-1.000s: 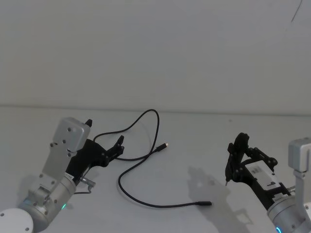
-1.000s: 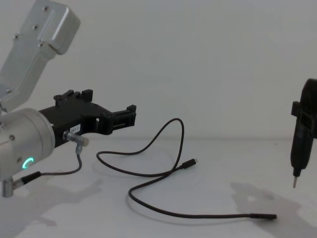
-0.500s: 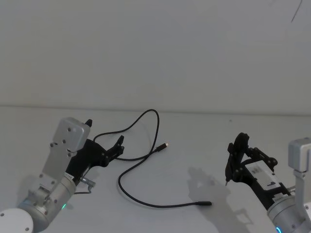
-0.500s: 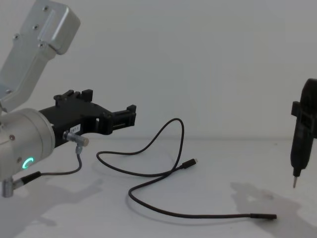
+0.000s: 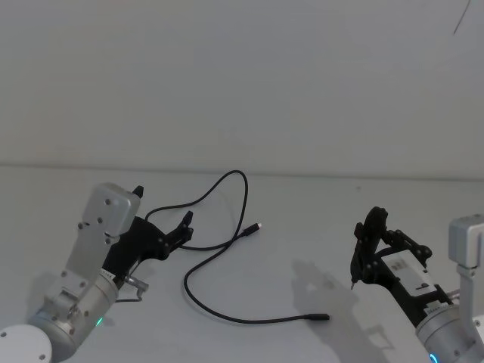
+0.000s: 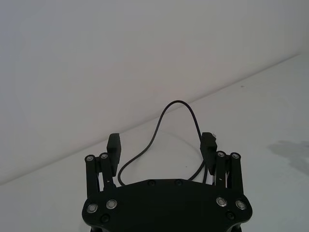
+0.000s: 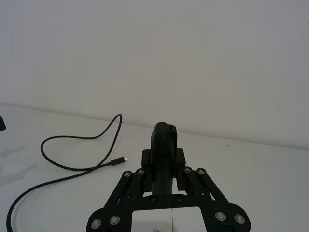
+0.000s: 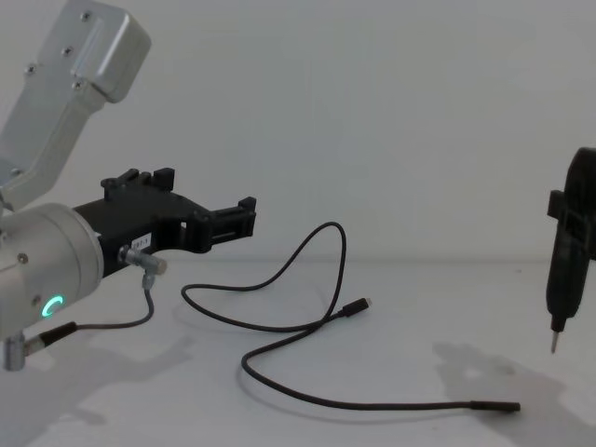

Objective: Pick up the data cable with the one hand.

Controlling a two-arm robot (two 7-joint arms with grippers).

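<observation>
The data cable lies in loose black loops on the white table, one plug silver-tipped near the middle and the other at the front right. The cable also runs across the chest view, and the right wrist view shows the cable too. My left gripper, the one hand, hovers open just above the cable's left bend. Its silver wrist has a green ring light. In the left wrist view the gripper holds nothing, and the cable's far loop rises beyond its fingers.
My right gripper holds a narrow dark tool with a thin pointed tip. It hangs idle above the table at the right, well away from the cable. A short grey wire with a silver plug dangles from the left wrist. A plain white wall stands behind.
</observation>
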